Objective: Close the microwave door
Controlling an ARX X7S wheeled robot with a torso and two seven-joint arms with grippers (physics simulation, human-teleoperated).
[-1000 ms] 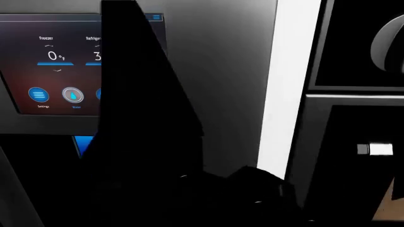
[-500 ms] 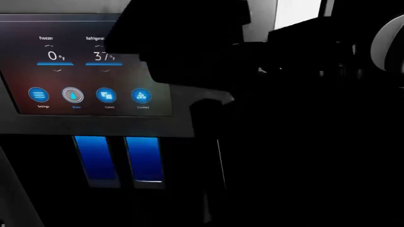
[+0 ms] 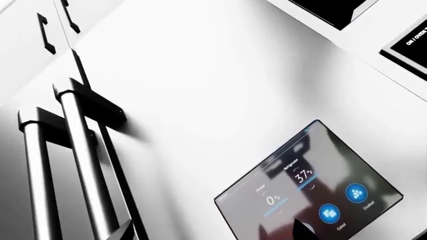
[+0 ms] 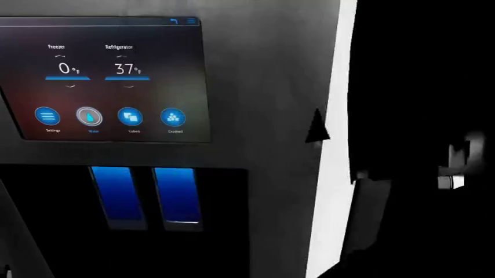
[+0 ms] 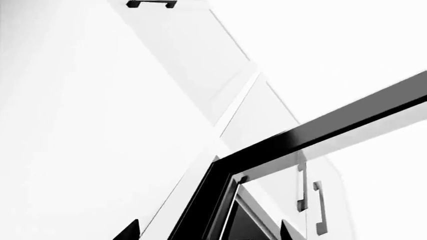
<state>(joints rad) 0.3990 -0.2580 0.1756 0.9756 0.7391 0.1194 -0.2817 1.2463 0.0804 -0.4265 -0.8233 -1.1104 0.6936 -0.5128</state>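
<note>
The microwave door shows edge-on in the right wrist view as a glossy black band running just past the right claw, whose two dark fingertips poke up spread apart, released, holding nothing. In the head view everything right of the fridge door is a black mass, so the door can't be picked out. The touchscreen reads 0 and 37. The left claw can't be judged.
</note>
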